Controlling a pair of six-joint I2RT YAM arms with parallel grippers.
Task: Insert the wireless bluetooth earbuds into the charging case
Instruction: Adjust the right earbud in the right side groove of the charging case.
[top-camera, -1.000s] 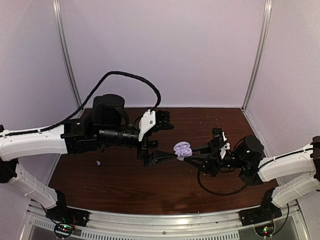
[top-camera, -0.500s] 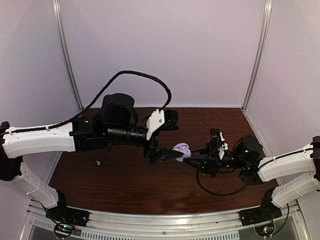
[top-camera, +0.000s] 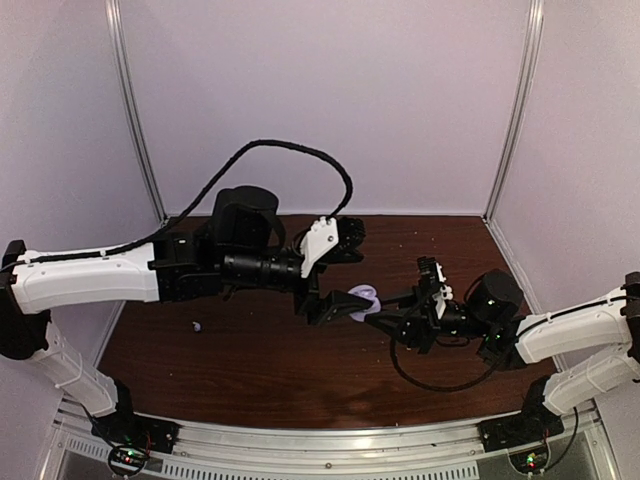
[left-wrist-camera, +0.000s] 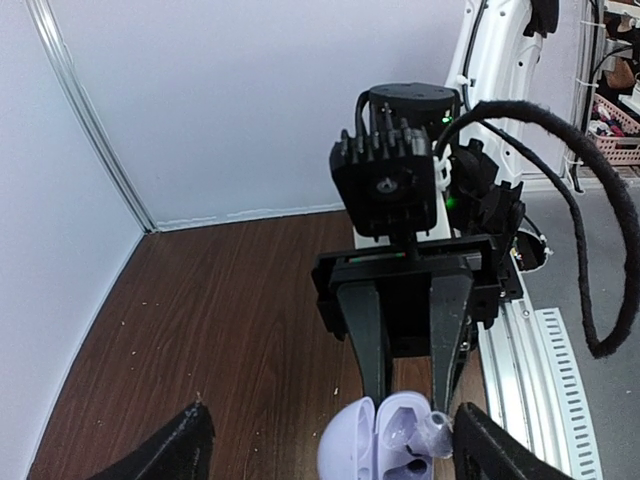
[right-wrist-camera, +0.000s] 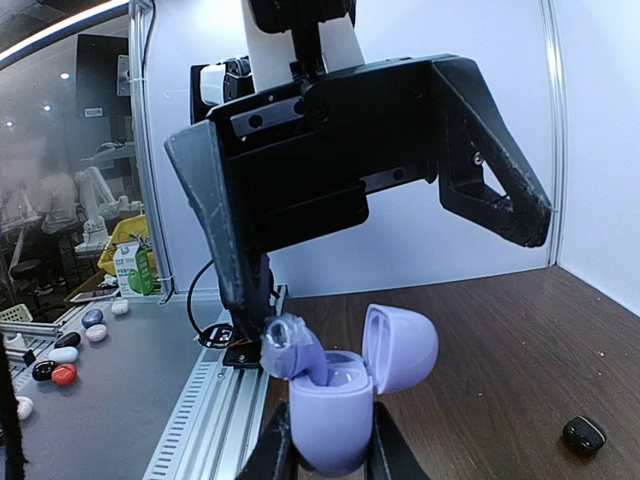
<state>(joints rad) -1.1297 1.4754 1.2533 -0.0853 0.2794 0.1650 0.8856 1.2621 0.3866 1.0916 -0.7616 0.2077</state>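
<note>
The charging case (right-wrist-camera: 340, 415) is pale lavender, upright, with its lid (right-wrist-camera: 400, 345) swung open. My right gripper (right-wrist-camera: 330, 452) is shut on the case's lower half and holds it above the table. One earbud (right-wrist-camera: 290, 345) sticks partly out of the case, tilted to one side. My left gripper (right-wrist-camera: 390, 265) is wide open and straddles the case from the far side, one finger (right-wrist-camera: 230, 260) right beside the earbud. In the left wrist view the case (left-wrist-camera: 360, 450) and earbud (left-wrist-camera: 437, 432) sit between my spread fingers. A tiny pale piece (top-camera: 197, 326), perhaps the other earbud, lies on the table.
A small black oval object (right-wrist-camera: 584, 432) lies on the brown table (top-camera: 250, 360). A black cable (top-camera: 300, 155) loops over the left arm. White walls close in the back and sides, and a metal rail (top-camera: 330, 440) runs along the near edge.
My left arm has moved right, bringing its open gripper up to and around the case. The right gripper and case have barely moved.
</note>
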